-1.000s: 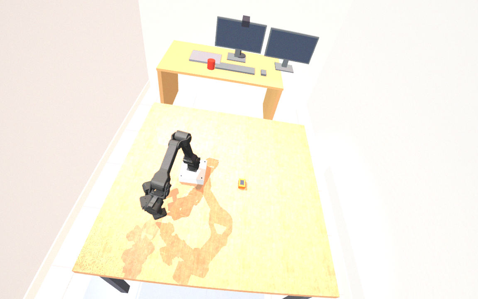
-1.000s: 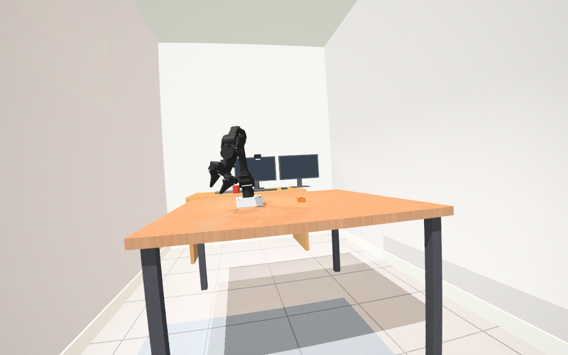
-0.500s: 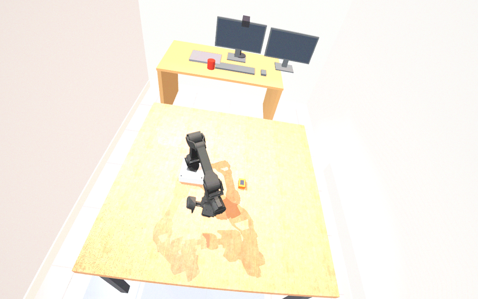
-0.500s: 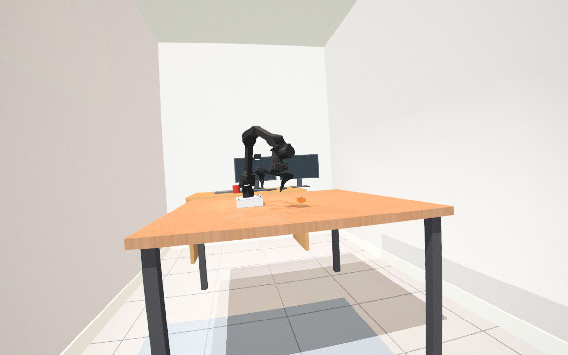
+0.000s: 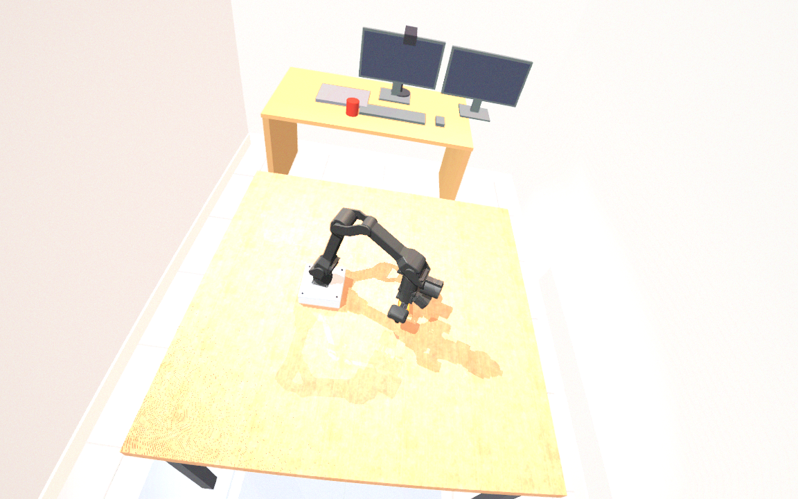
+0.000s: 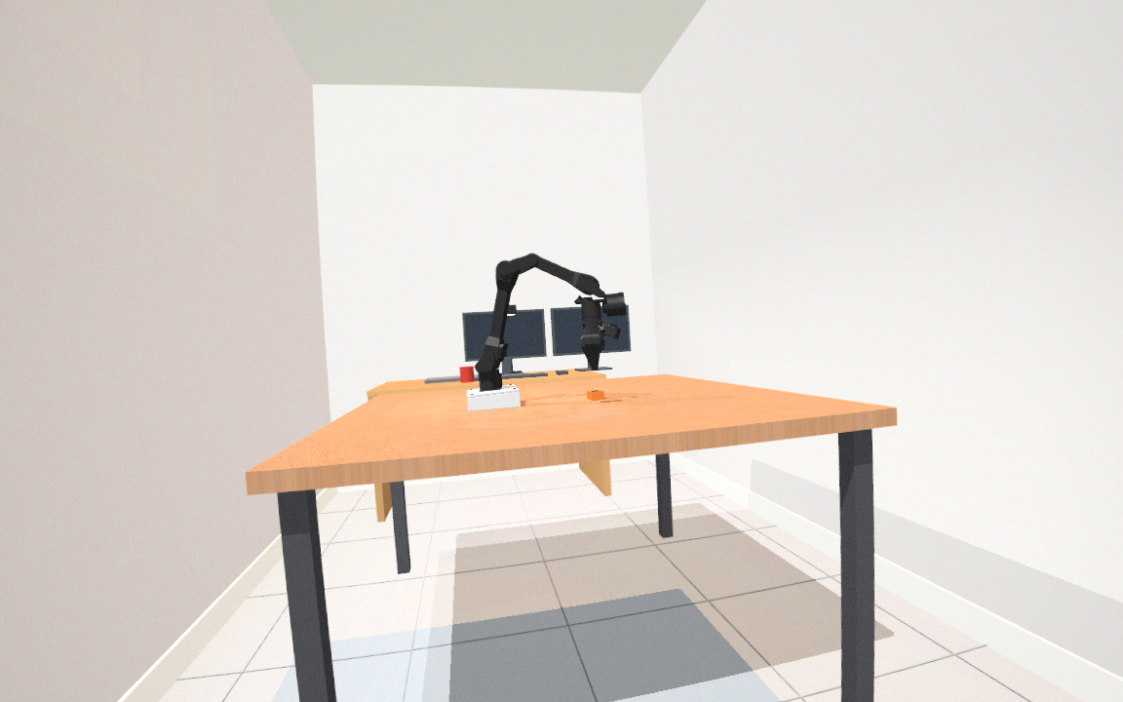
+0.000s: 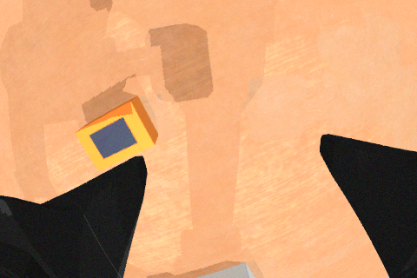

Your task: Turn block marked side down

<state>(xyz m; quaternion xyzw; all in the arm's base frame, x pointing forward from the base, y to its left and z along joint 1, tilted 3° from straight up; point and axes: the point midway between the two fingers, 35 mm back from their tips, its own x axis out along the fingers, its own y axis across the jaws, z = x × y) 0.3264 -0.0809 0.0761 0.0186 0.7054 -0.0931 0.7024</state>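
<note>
The gripper (image 7: 232, 162) hangs with jaws wide and empty above the table (image 7: 325, 29), the block (image 7: 117, 135) off-centre beside one jaw, mark up, awaiting alignment.

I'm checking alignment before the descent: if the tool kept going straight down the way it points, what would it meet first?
Probably bare table. The open tool points down, and the block lies off by one finger, marked side up, not centred. Depth is hard to judge.

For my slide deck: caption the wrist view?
Open hand above the table, orange block by one finger, blue marked face up.
</note>
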